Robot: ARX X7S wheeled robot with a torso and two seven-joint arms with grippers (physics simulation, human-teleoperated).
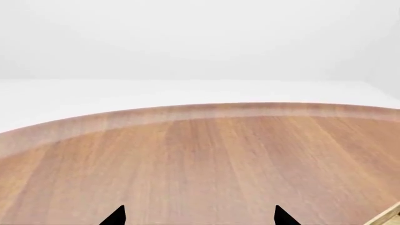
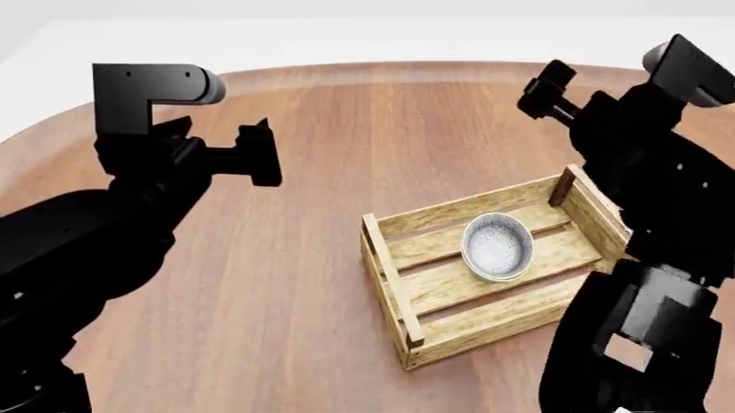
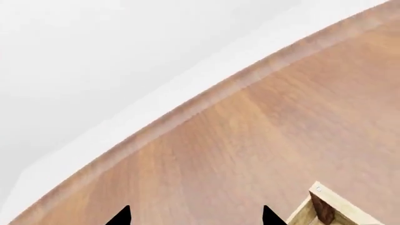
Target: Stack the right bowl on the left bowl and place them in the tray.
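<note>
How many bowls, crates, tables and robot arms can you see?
Bowls: 1 visible as a speckled bowl; if another sits nested under it, I cannot tell.
Crates: 1, the light-wood tray holding the bowl.
Tables: 1, the round wooden table.
Robot arms: 2, the left gripper and the right gripper, both raised off the table and holding nothing.
Total: 5
</note>
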